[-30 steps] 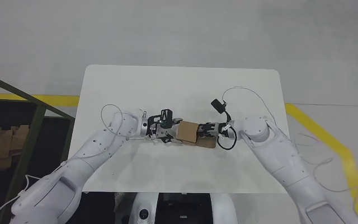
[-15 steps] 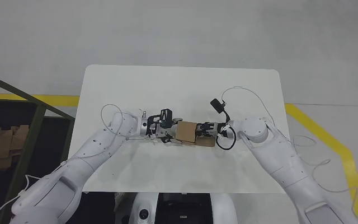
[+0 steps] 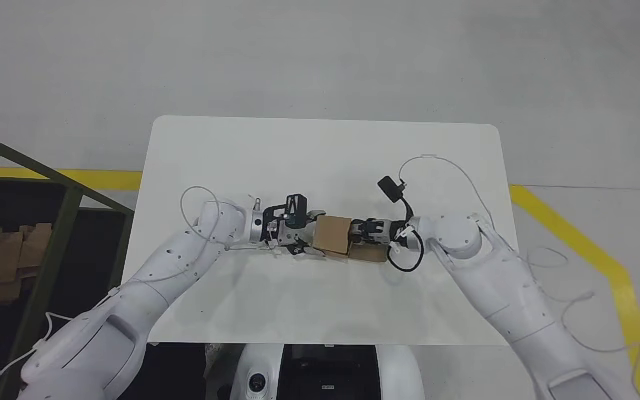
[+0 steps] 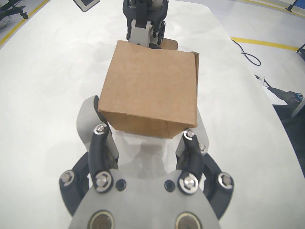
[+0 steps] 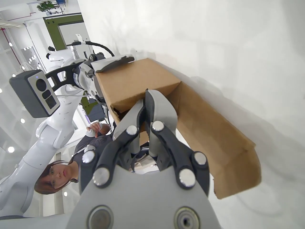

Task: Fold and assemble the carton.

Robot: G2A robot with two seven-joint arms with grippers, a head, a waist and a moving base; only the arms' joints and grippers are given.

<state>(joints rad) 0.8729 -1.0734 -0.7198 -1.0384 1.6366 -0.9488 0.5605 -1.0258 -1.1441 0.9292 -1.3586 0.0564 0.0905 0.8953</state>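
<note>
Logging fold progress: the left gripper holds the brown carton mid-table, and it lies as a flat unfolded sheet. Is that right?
Not flat. The left wrist view shows the carton opened into a box, with a top face and side walls. The rest holds: the left gripper holds it, in the middle of the table.

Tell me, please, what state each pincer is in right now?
Left pincer: closed on the brown cardboard carton.
Right pincer: closed, holding nothing, at the carton's open end.
</note>
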